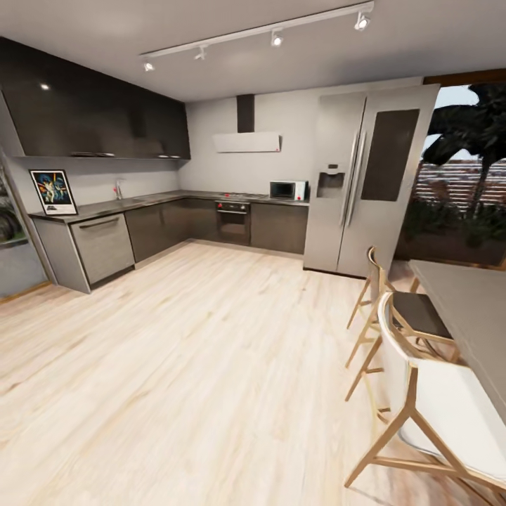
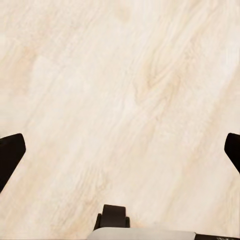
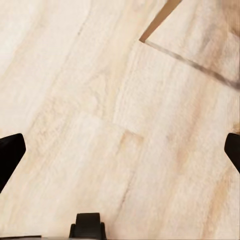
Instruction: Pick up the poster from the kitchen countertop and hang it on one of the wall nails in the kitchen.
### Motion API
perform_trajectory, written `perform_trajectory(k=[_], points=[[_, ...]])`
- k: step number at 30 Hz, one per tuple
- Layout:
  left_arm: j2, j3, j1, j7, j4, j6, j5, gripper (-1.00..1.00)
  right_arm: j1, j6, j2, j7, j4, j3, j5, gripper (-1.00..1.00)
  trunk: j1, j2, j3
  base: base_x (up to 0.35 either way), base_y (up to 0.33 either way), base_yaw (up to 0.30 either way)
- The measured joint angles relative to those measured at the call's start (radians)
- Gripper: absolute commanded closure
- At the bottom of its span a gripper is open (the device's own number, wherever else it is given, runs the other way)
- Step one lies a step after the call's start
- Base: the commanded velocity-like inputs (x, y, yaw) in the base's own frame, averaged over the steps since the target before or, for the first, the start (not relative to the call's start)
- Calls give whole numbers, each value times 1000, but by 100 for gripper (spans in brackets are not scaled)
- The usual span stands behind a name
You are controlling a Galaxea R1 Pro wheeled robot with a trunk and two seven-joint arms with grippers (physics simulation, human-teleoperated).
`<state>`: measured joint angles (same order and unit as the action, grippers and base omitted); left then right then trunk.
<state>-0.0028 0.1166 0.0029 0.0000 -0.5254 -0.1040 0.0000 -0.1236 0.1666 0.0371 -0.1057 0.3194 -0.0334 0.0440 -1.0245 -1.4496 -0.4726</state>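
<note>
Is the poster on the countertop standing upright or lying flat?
Upright. The poster stands in portrait on the countertop's left end, its face toward the room and its back by the wall.

The room is bright. Small ceiling lamps point(image 1: 276, 40) shine at twelve o'clock. The dark cupboards point(image 1: 98, 112) show little shiny spots. Walls bend near the edges. The floor point(image 1: 197, 365) looks soft and pale.

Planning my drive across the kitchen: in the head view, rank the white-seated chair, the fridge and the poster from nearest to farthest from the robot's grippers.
1. White-seated chair: close, at the right.
2. Fridge: across the floor, right of centre.
3. Poster: far left, standing on the kitchen countertop end.

Fridge and poster are near to call.
</note>
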Motion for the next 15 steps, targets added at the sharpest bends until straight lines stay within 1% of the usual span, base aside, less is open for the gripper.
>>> perform_trajectory(k=[10, 12, 15], points=[[0, 0, 0, 0, 0, 0, 0, -100, 0, 1, 4, 4, -36, 0, -1, -100, 0, 0, 0, 269, 257, 19], [0, 0, 0, 0, 0, 0, 0, -100, 0, 2, 3, 4, -37, 0, -1, -100, 0, 0, -1, 269, 258, 77], [0, 0, 0, 0, 0, 0, 0, -100, 0, 2, 2, 3, -38, 0, -1, -100, 0, 0, -2, 269, 258, 164]])
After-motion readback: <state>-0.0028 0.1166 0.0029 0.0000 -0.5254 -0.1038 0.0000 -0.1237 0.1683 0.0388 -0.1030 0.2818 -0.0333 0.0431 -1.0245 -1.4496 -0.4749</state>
